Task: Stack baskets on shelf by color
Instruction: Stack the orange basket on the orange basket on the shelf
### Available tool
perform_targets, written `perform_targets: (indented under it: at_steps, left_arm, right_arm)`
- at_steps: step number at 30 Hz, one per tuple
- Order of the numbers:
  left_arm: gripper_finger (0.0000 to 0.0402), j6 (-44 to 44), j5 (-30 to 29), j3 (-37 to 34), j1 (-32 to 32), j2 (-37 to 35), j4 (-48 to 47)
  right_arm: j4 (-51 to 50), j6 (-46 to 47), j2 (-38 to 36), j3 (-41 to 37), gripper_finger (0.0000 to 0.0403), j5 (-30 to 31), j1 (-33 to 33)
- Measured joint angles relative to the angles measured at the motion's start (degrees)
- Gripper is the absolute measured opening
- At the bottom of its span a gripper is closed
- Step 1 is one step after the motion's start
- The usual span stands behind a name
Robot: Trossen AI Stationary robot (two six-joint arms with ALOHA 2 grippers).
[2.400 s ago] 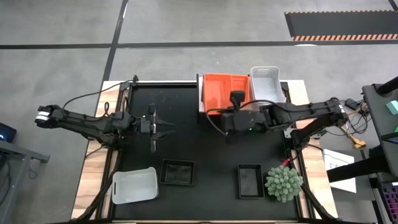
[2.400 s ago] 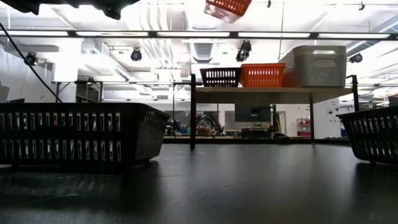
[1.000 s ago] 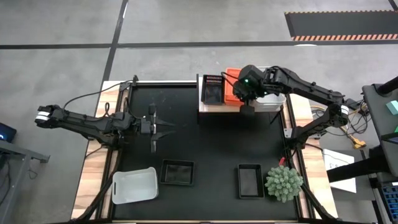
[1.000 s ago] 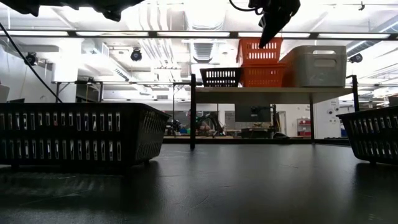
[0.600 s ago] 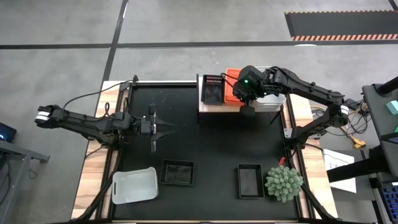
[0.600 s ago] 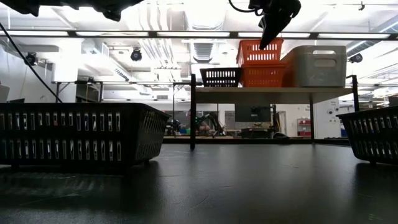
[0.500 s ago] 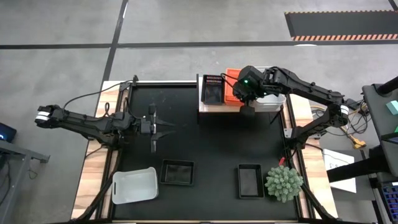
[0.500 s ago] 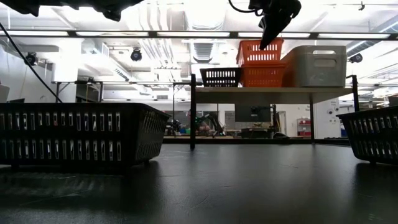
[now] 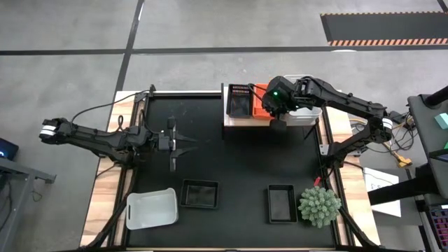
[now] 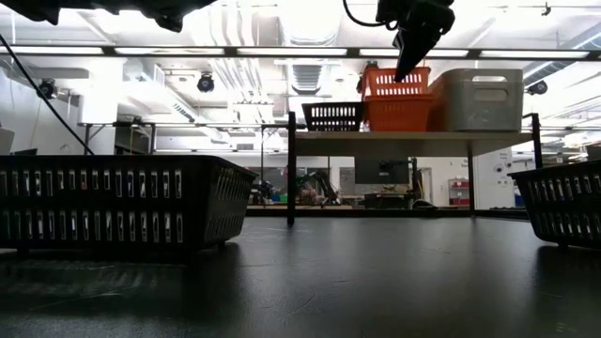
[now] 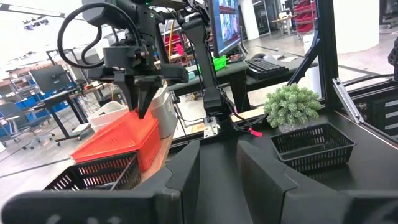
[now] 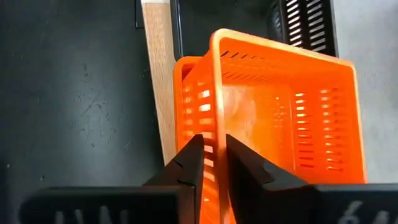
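Note:
My right gripper (image 10: 408, 58) is over the light-wood shelf (image 9: 232, 122) at the table's far side, shut on a red-orange basket (image 10: 394, 83). That basket sits partly inside a second red-orange basket (image 10: 399, 115) on the shelf. A black basket (image 9: 239, 102) stands to its left on the shelf and a white basket (image 10: 477, 99) to its right. My left gripper (image 9: 193, 143) hovers open and empty over the left middle of the black mat. My right gripper grips one side wall of the upper red-orange basket at its rim (image 12: 211, 134), one finger inside the basket and one outside. The fingers (image 12: 191, 158) come from above, pointing down. The basket's lower part sits inside the red-orange basket below it (image 12: 180, 81).
Near the table's front edge lie a white basket (image 9: 151, 208), two black baskets (image 9: 200, 194) (image 9: 281, 203) and a green spiky plant (image 9: 320, 206). The shelf stands on thin dark legs (image 10: 291, 169) above the mat.
My right gripper has gone down a little with the red-orange basket, which has sunk deeper into the red-orange basket on the shelf. The gripper stays shut on it.

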Motion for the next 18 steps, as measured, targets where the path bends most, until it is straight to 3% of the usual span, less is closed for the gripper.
perform_targets:
  at_steps: [10, 18]
  left_arm:
    - [0.0091, 0.0, 0.0, 0.0, 0.0, 0.0, 0.0]
    - [0.0091, 0.3, 0.0, 0.0, 0.0, 0.0, 0.0]
  right_arm:
    - [-1.8, 1.5, -0.2, 3.1, 0.0103, 0.4, 0.0]
    - [4.1, 1.3, 0.5, 3.7, 0.0078, -0.4, 0.4]
